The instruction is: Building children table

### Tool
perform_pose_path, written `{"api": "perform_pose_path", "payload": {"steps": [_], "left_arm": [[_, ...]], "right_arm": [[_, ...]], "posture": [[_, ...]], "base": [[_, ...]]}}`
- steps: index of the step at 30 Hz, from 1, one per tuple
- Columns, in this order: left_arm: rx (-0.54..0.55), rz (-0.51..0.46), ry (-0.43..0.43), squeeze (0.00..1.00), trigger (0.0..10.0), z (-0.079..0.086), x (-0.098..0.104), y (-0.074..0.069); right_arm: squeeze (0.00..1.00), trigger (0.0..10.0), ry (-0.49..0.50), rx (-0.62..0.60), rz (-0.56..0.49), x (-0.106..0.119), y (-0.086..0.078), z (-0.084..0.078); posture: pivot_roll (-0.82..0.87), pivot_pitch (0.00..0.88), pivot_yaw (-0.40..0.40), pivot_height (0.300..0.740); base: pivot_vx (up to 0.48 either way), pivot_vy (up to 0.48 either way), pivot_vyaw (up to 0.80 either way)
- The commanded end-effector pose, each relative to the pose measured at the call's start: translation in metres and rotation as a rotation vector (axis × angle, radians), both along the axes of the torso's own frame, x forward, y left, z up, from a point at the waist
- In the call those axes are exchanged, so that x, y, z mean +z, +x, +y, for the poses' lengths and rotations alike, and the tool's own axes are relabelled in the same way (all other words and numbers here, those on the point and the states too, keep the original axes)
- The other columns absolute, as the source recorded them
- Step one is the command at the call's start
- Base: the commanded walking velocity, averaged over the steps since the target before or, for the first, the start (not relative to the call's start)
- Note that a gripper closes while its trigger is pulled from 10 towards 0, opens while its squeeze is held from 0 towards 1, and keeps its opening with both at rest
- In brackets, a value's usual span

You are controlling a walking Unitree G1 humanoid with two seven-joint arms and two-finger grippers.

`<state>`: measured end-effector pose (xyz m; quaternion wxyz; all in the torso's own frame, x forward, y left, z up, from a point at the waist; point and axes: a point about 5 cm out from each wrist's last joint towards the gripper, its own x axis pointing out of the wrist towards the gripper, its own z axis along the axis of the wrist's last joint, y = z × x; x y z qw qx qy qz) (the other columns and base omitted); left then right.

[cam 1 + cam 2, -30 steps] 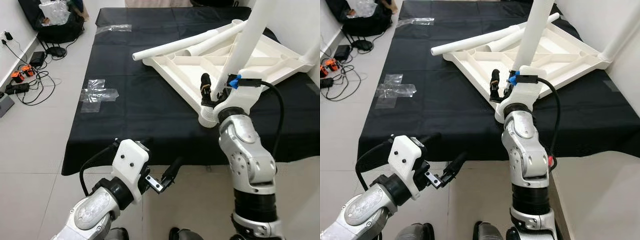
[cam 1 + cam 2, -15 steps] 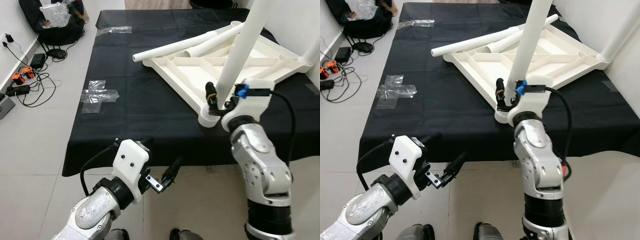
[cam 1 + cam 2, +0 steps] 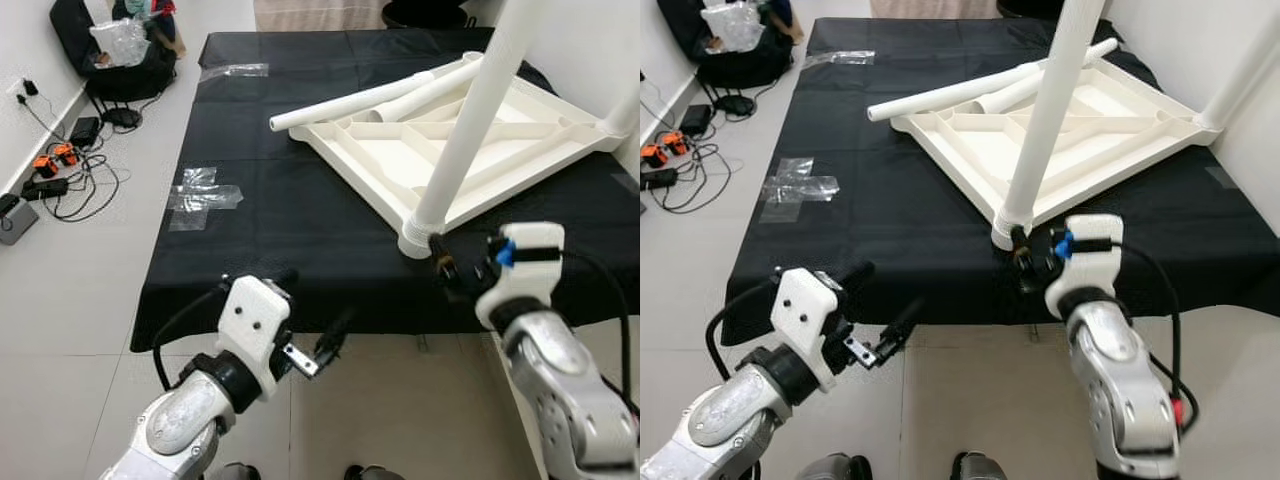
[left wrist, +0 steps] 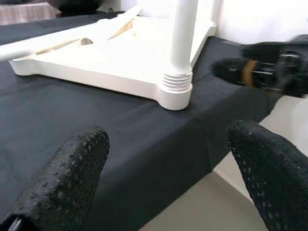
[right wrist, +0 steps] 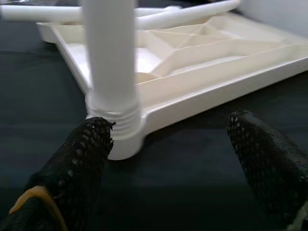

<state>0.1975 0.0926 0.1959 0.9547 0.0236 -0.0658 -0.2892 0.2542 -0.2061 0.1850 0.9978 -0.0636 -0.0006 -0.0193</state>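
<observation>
Two loose legs [image 3: 352, 98] lie across the far edge of the tabletop [image 3: 400, 165], w/ one leg [image 3: 468, 120] already stood up in the near corner socket [image 3: 417, 240]. You've got the top flipped underside-up on the black cloth [image 3: 260, 190] so the sockets face up and legs can drop in from above; the cloth prob. protects the finish from the table underneath.

Right gripper [image 3: 1025, 262] sits just beside that corner socket, low over the cloth edge, fingers spread apart w/ nothing between them; the right wrist view looks past both pads at the threaded collar. Left gripper [image 3: 318, 338] hangs off the near cloth edge over the floor tiles [image 3: 80, 290], also spread wide and empty, well apart from the parts.

Materials: the top is white moulded plastic, ribbed underneath w/ diagonal braces and a raised rim, looks stiff but light. Legs are smooth round tubes, likely slippery to pinch. Collar at the socket shows ridged rings, so prob. a screw fit. Finger pads [image 5: 84, 159] are black, dimpled rubber.
</observation>
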Motion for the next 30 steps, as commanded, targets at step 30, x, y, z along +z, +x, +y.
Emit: {"api": "perform_pose_path", "payload": {"steps": [30], "left_arm": [[0.252, -0.045, 0.031, 0.00, 10.0, 0.024, -0.002, 0.015]], "right_arm": [[0.00, 10.0, 0.019, -0.032, -0.058, 0.002, 0.020, 0.005]], "posture": [[0.03, 0.104, -0.056, 0.740]], "base": [[0.153, -0.184, -0.15]]}}
